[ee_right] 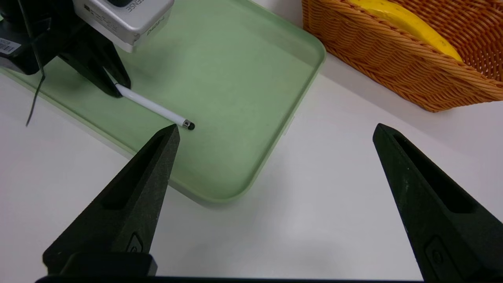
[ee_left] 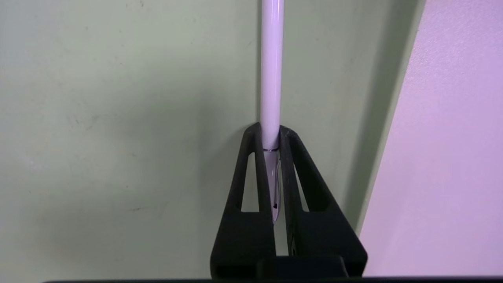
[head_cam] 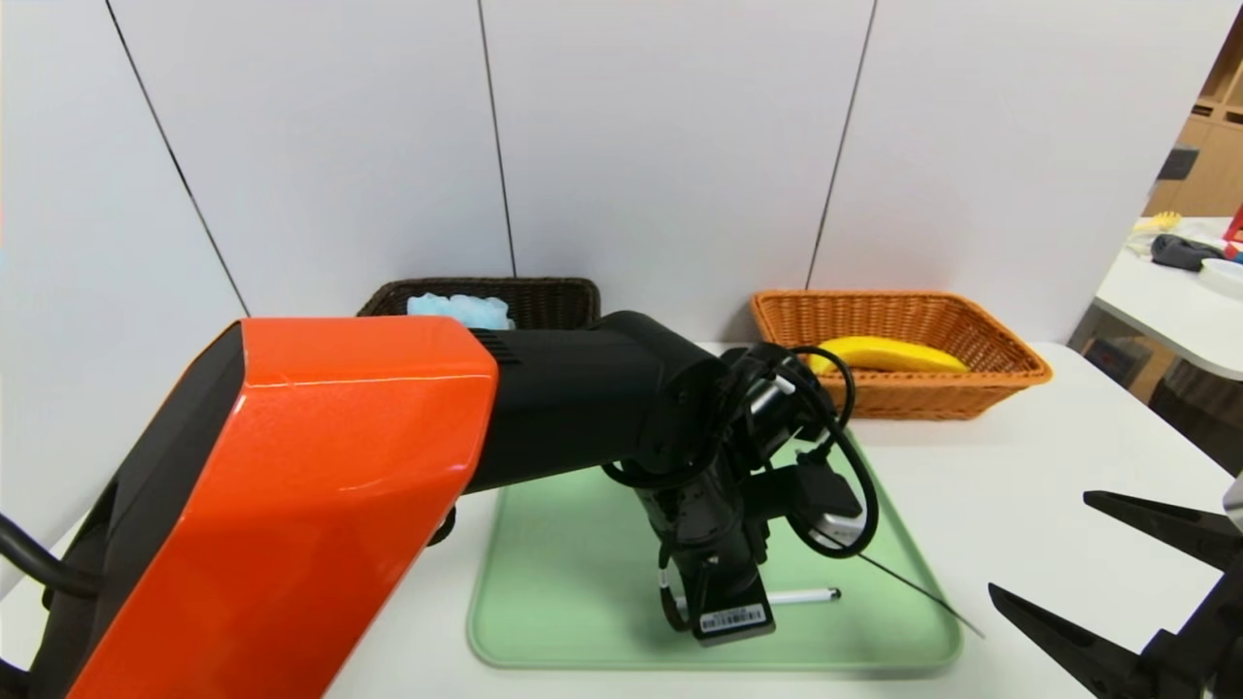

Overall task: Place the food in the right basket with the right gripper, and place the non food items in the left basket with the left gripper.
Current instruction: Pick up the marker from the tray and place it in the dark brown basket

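Observation:
My left gripper (ee_left: 270, 129) is low over the green tray (head_cam: 563, 582) and shut on the clip end of the slim white pen (ee_left: 272, 59). The pen (head_cam: 806, 595) lies flat on the tray, its black tip pointing toward my right gripper (head_cam: 1039, 544). That gripper hovers open and empty over the white table near the tray's front right corner. The yellow banana (head_cam: 889, 354) lies in the orange basket (head_cam: 932, 393). The light-blue pouf (head_cam: 461, 309) sits in the dark brown basket (head_cam: 554, 291), partly hidden by my left arm.
Both baskets stand against the white wall panels at the back of the white table (head_cam: 1049, 456). Black cables (head_cam: 855, 485) loop off my left wrist above the tray. A second table with clutter (head_cam: 1180, 291) stands off to the far right.

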Available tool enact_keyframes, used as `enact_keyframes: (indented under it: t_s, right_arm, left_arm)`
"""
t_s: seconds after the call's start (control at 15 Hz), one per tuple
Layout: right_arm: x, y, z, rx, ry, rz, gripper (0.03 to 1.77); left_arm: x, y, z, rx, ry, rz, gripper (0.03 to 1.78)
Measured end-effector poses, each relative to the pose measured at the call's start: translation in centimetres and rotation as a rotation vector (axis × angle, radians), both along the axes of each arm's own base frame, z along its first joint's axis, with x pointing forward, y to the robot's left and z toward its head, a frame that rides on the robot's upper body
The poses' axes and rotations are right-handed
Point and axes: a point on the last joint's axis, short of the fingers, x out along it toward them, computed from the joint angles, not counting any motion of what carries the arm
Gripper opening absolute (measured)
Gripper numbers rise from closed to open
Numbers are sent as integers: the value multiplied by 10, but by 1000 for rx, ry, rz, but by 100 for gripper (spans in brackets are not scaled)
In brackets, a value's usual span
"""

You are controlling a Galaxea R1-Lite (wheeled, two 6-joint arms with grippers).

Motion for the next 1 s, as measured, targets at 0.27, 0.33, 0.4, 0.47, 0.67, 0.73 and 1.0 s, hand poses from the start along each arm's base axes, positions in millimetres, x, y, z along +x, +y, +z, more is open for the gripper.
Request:
enact_keyframes:
  t_s: [0.27,0.33,0.4,0.47,0.67,0.73,1.0]
  right_arm:
    - [1,1,1,0,1,4,170]
    - [1,1,0,-1,3,6,170]
    - [1,2,0,-2,3,7,170]
    - [1,2,0,-2,4,9,170]
    - [2,2,0,-5,5,12,170]
    - [2,2,0,-6,5,12,170]
    - [3,3,-1,-9,14,15,170]
  left_arm:
    - [-1,5,4,17,11,2,16]
    - [-1,5,5,13,8,2,16]
    - [-1,5,7,6,5,4,16]
    - [-1,5,8,1,0,4,16]
    - [4,6,21,-67,-51,18,15]
    - [7,6,27,-110,-84,28,15]
    - [15,11,67,-293,-208,86,15]
